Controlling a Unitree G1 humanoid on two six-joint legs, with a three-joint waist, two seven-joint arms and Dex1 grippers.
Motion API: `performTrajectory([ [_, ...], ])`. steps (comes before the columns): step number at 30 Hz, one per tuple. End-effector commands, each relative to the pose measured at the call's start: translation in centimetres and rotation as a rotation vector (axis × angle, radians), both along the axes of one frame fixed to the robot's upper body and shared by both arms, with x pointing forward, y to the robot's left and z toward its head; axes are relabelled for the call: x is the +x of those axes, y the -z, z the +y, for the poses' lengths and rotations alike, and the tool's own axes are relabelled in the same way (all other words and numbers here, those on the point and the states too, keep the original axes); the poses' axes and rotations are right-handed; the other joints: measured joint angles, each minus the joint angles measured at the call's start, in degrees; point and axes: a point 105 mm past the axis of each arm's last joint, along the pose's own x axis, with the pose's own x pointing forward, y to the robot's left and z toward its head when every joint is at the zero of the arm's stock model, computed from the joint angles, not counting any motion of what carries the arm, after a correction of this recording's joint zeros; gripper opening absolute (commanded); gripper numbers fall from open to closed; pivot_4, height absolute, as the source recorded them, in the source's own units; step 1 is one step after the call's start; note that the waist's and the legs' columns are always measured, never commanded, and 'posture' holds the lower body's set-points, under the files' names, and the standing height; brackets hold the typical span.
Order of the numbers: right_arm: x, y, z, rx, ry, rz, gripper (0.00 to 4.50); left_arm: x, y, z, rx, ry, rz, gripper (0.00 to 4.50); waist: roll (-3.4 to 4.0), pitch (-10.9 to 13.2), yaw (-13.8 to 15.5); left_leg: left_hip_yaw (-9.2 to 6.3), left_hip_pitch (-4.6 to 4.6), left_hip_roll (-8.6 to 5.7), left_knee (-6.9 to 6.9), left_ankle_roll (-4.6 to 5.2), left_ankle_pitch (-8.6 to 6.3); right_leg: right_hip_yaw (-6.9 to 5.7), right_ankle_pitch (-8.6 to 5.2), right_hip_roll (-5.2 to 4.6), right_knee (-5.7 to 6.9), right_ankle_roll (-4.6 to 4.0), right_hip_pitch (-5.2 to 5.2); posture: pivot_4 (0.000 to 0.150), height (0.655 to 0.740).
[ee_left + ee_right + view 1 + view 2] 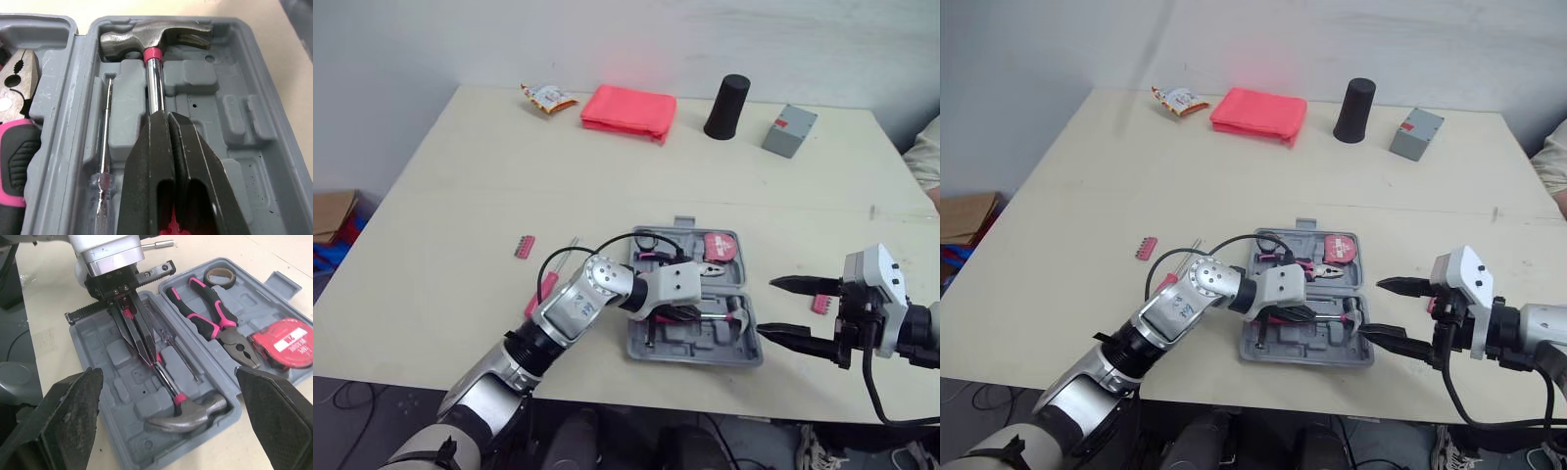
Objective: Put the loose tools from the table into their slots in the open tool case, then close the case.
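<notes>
**Left claw [149,357] is resting shut on the hammer's pink handle**

The hammer, with silver head and shiny neck, is lying in the grey tool case [695,352], stretching 9 to 3 o'clock, head pointing at 3. The right claw [766,307] is hanging spread wide at the case's 3 o'clock.

In the tool case [122,352], the hammer [188,413] lies nearest, pliers [215,325] and tape measure [286,342] behind it.
</notes>
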Motion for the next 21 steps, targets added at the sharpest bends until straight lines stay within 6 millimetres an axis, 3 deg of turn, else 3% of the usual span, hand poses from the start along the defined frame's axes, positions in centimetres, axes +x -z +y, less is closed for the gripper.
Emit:
performTrajectory([
  [1,-0.1,-1.1,0.1,-0.007,0.001,-0.064,4.50,0.5,7.3,3.6,0.295,-0.192,0.175,0.03,0.07,-0.36,-0.06,0.02,0.26,0.11,-0.02,0.02,-0.28,0.01,-0.01,0.05,-0.20,0.00,0.28,0.150,0.7361],
  [4,-0.1,-1.2,0.0,-0.009,0.004,-0.067,4.50,0.6,7.4,3.5,0.306,-0.202,0.180,0.03,0.35,-0.74,-0.01,-0.05,0.64,0.27,0.02,0.02,-0.93,0.00,-0.01,0.12,-0.69,-0.01,0.83,0.150,0.7361],
  [12,-0.1,-1.1,-0.1,-0.010,0.013,-0.069,4.50,0.8,7.6,3.3,0.337,-0.176,0.148,0.03,0.44,-0.81,0.00,-0.07,0.60,0.26,0.05,0.12,-0.97,-0.01,0.03,0.10,-0.94,0.05,0.91,0.150,0.7361],
  [14,-0.1,-1.0,-0.1,-0.010,0.016,-0.069,4.50,1.0,6.2,2.2,0.254,-0.155,0.125,0.03,0.47,-0.82,0.00,-0.07,0.60,0.27,0.05,0.14,-1.01,-0.01,0.05,0.10,-0.98,0.08,0.92,0.150,0.7361],
  [18,-0.1,-1.0,-0.3,-0.017,0.026,-0.075,4.50,1.5,-0.8,-0.3,-0.050,-0.094,0.083,0.03,0.63,-0.65,-0.01,-0.08,0.48,0.26,0.06,0.16,-1.03,-0.01,0.09,0.07,-1.07,0.14,0.85,0.150,0.7361],
  [21,0.0,-1.1,-0.5,-0.019,0.032,-0.077,4.50,1.7,-10.6,-0.5,-0.412,-0.012,-0.013,0.03,0.81,-0.16,-0.17,-0.07,-0.07,0.24,0.11,0.40,-0.79,-0.01,0.14,0.07,-1.00,0.17,0.31,0.150,0.7361],
])
